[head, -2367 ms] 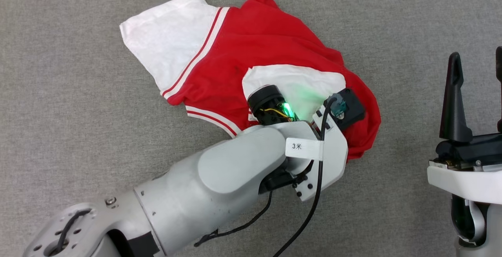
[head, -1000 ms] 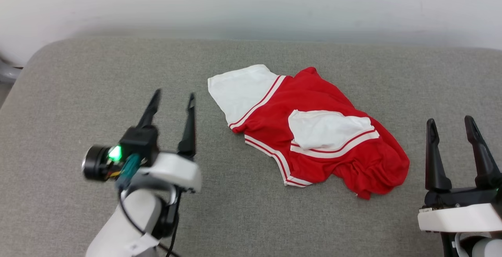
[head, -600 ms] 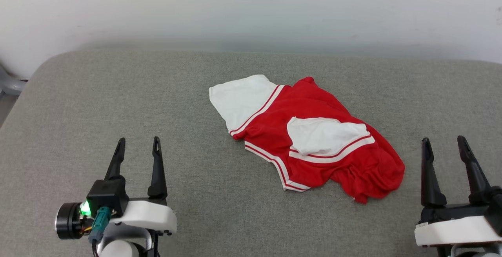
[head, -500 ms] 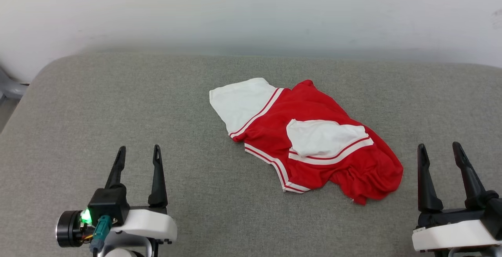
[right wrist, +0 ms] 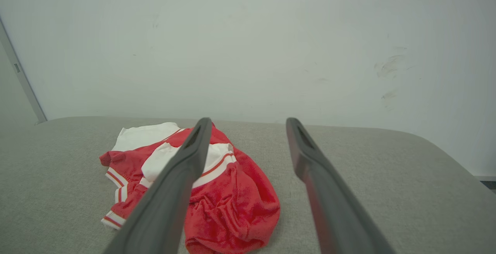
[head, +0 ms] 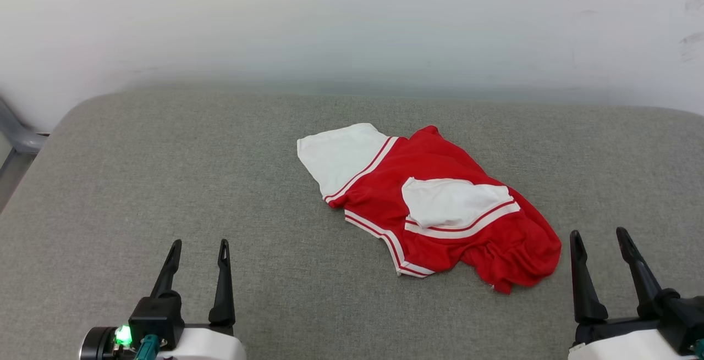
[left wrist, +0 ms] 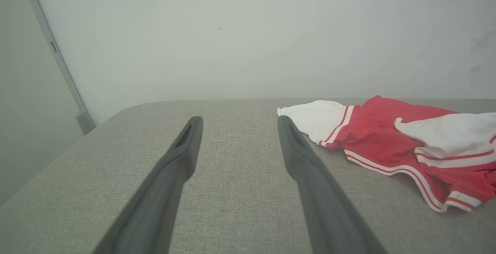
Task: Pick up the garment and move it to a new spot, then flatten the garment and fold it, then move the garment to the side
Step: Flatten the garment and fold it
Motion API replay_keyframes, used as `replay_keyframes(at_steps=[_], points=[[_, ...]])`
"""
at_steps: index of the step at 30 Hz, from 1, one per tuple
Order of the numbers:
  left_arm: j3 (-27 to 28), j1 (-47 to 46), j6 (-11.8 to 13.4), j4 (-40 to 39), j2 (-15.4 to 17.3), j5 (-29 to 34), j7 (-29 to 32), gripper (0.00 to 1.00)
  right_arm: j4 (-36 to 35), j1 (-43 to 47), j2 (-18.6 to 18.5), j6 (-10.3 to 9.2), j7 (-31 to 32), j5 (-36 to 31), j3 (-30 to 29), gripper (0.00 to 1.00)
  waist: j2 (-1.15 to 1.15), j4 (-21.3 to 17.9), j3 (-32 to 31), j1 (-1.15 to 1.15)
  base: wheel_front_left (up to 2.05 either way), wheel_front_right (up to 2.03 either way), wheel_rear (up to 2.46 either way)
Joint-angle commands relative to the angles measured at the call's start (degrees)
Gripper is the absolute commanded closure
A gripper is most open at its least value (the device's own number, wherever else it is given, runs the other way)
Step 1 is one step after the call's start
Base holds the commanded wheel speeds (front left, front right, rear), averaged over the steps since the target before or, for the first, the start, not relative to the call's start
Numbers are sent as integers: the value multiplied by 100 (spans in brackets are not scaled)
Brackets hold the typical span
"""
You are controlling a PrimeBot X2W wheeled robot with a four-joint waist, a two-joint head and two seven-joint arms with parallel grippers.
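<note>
1. Head view: your left gripper (head: 199,243) sits at the lower left. Its 2 dark fingers are spread apart with nothing between them, over bare grey padded surface (head: 165,173).
2. Head view: your right gripper (head: 599,233) sits at the lower right, fingers also spread and empty. It is near the garment's right end, not touching it.
3. Head view: the garment (head: 473,239) lies crumpled on the padded surface, from the middle toward the right, free of both grippers.
4. Head view: 1 white sleeve is spread flat at the garment's far left end, and the other is folded over onto the red body. Striped trim runs along the near edge, and the red cloth bunches at the near right end.
5. Head view: a white wall (head: 352,19) stands behind the surface, with a grey post (head: 16,140) at the left edge.
6. Left wrist view: the 2 fingers rise wide apart over bare grey fabric. The garment lies off to their right, white sleeve end nearest the right finger, with no contact.
7. Right wrist view: the fingers are wide apart and grip nothing. The garment lies ahead and to the left, and the left finger crosses in front of it. There are scuff marks (right wrist: 387,68) on the wall at the right.
</note>
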Motion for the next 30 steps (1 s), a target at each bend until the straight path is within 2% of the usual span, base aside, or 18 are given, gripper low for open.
replay_keyframes(at_steps=[1, 15, 30], points=[[62, 79, -67, 24, -32, 69, -17, 0, 45, 101, 12, -6, -13, 38, 10, 0, -1, 1, -6, 0, 0, 0, 0], [172, 176, -262, 35, -155, 319, -17, 0, 215, 182, 13, -5, -13, 6, 31, 0, -1, 54, -33, 0, 0, 0, 0], [263, 178, -324, 99, -226, 425, -17, 0, 254, 162, 13, -5, -12, -17, 45, 0, -1, 71, -51, 0, 0, 0, 0]])
